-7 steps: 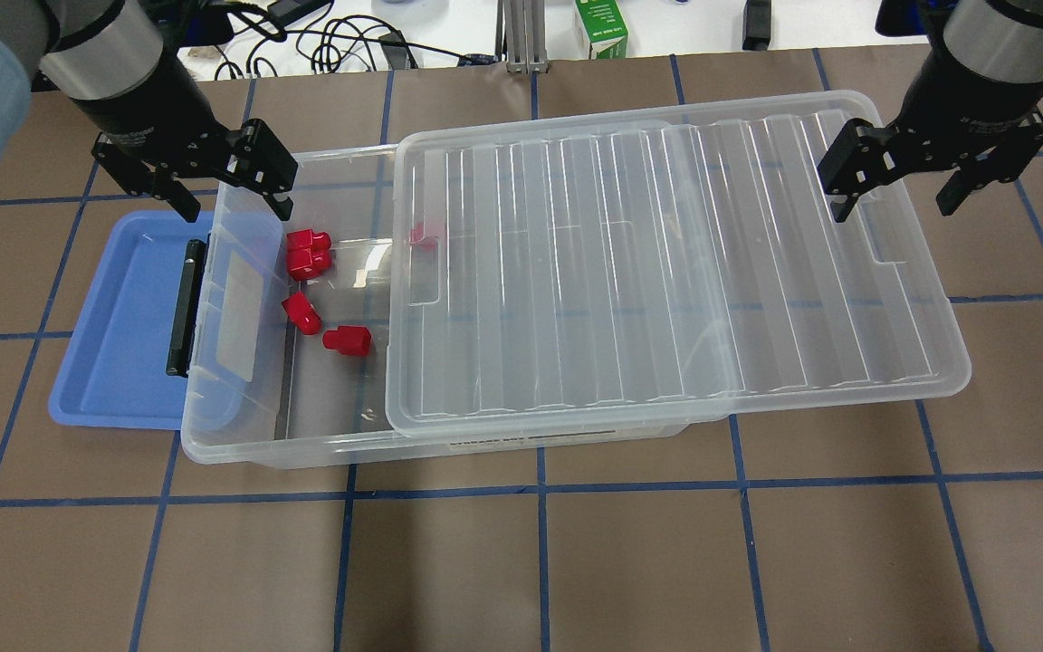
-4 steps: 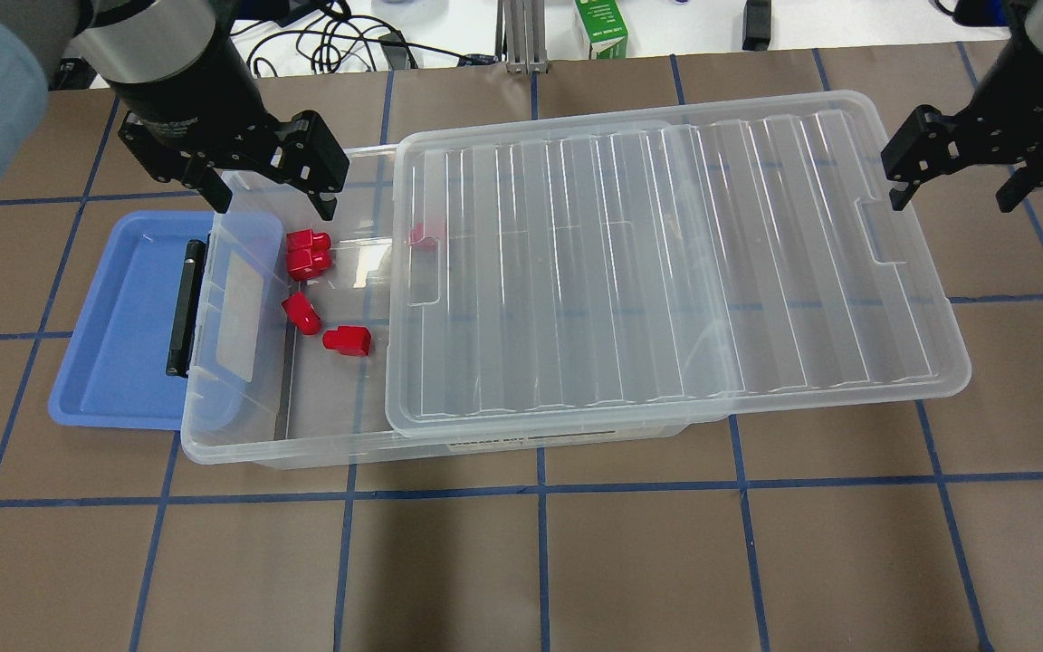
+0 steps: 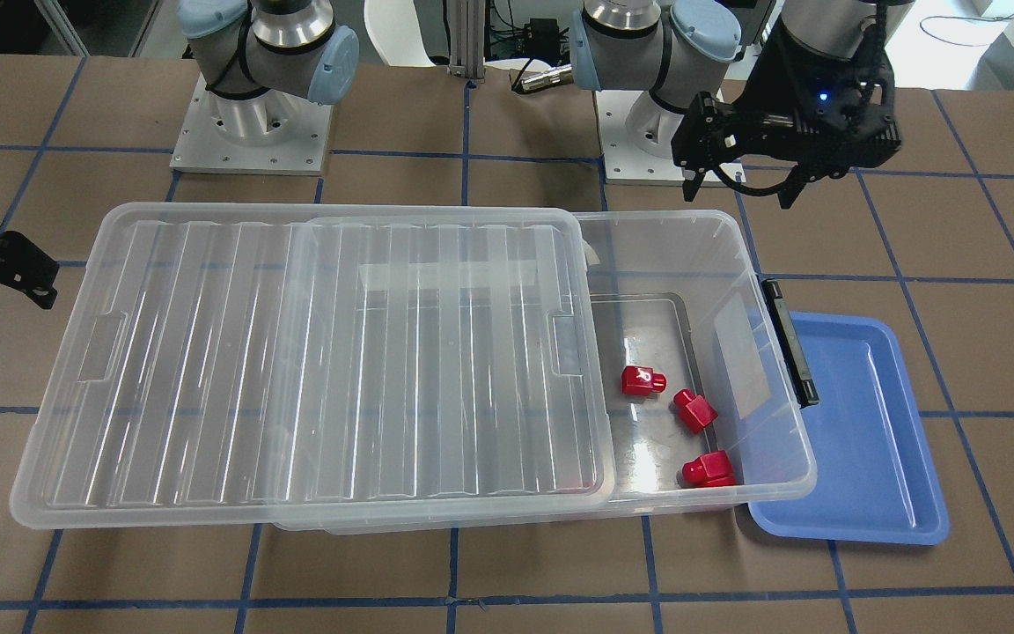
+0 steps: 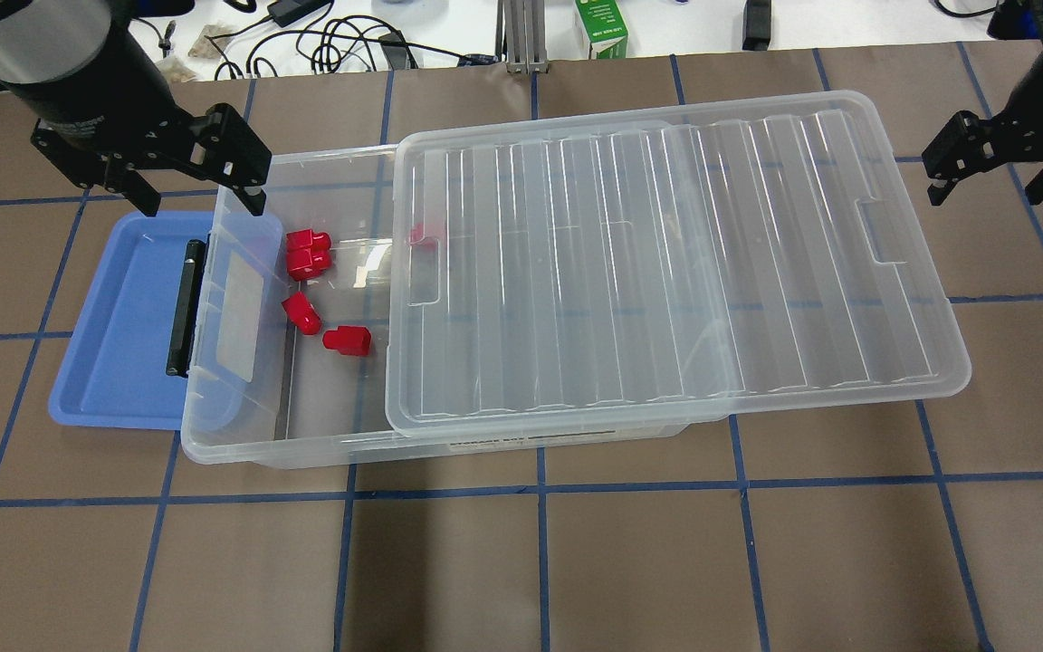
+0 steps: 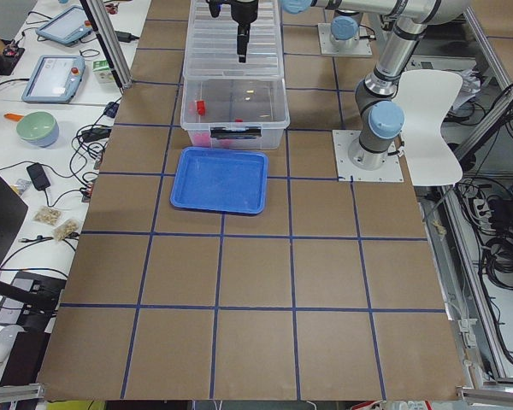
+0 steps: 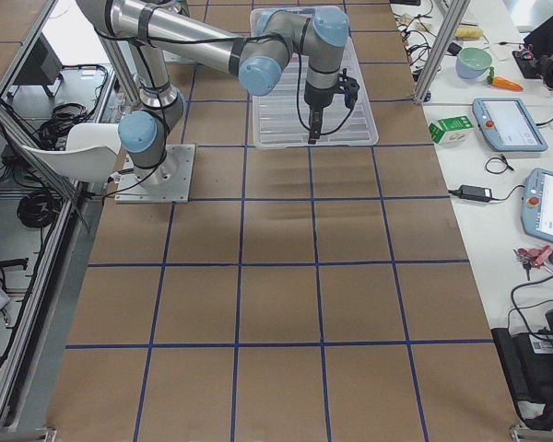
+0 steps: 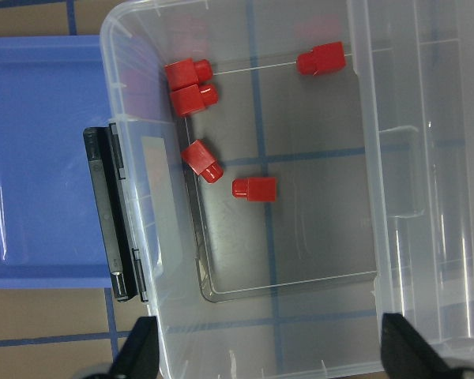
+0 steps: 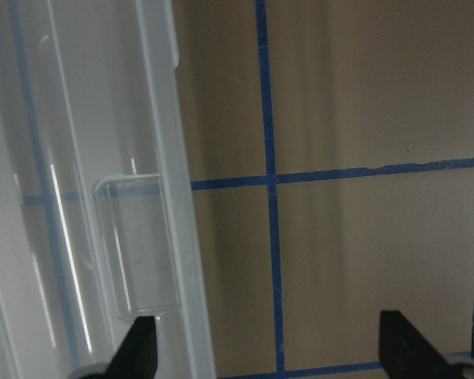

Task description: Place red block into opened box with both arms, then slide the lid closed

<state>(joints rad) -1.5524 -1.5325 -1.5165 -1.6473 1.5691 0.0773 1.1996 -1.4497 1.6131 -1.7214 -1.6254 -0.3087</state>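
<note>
Several red blocks point(image 4: 347, 340) lie on the floor of the clear box point(image 4: 304, 445) at its uncovered left end; one more shows through the lid near its edge. The ribbed clear lid point(image 4: 666, 263) covers the rest of the box and overhangs its right end. My left gripper point(image 4: 200, 186) hangs open and empty above the box's far left corner; the left wrist view looks down on the blocks point(image 7: 253, 189). My right gripper point(image 4: 988, 186) is open and empty over the table, just beyond the lid's right short end, whose notch point(image 8: 134, 245) shows in the right wrist view.
A blue tray point(image 4: 123, 317) sits partly under the box's left end, below the black clip handle point(image 4: 185, 308). A green carton point(image 4: 600, 27) and cables point(image 4: 331, 41) lie beyond the table's far edge. The arm bases point(image 3: 247, 132) stand in front of the box.
The left gripper swung right over the box, then back left toward the box's corner. The right gripper moved right, off the lid's end. Blocks and lid have not moved.
</note>
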